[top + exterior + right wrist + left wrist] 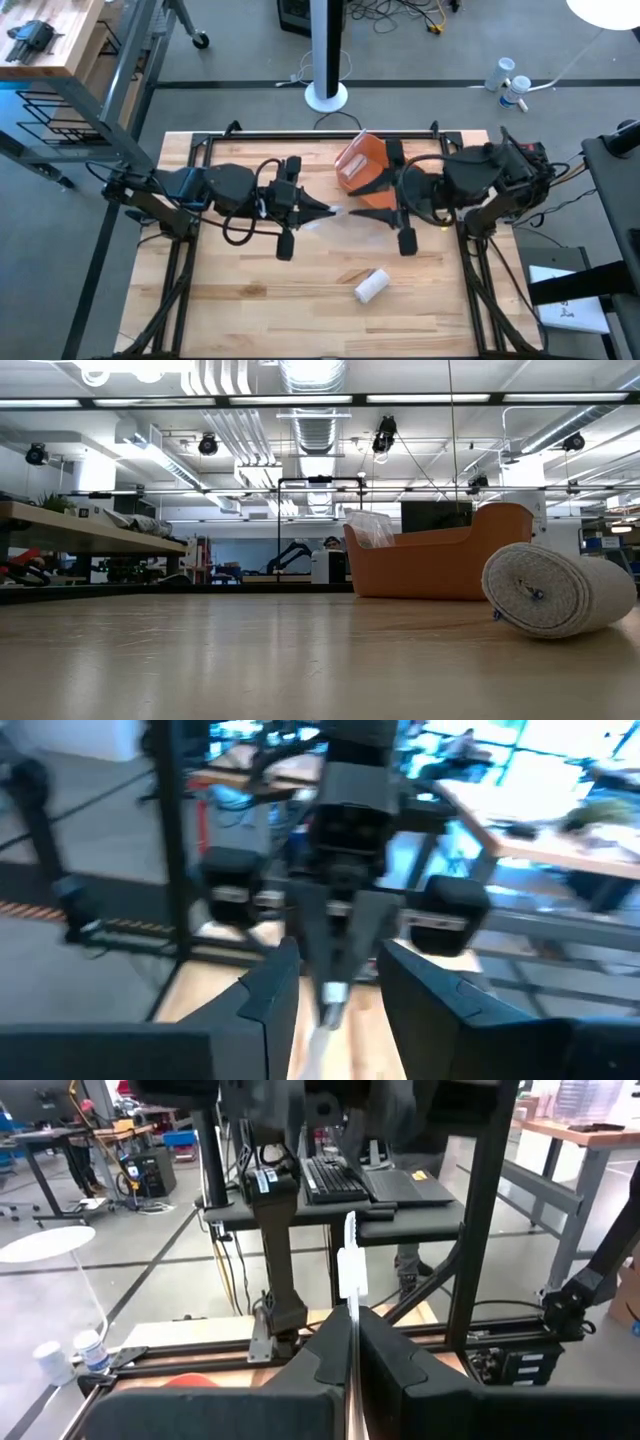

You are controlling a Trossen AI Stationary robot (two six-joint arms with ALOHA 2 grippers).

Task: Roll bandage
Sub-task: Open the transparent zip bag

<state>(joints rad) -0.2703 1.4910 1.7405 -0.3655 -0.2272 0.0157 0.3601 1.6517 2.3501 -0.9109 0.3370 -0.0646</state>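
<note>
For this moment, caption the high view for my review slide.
Left gripper pinches thin plastic wrapper mid-table facing right gripper; rolled bandage lies nearer.

**Grippers meet above mid-table, roll and bin to either side**

The left gripper (325,211) and right gripper (362,213) face each other tip to tip above the middle of the table (250,300), with a thin plastic wrapper pinched in the left gripper and reaching toward the right one. A rolled bandage (372,285) lies on the table on the near side of the grippers, well apart from both. A bin (359,164) sits on the far side of them, just beside the right gripper.
</note>
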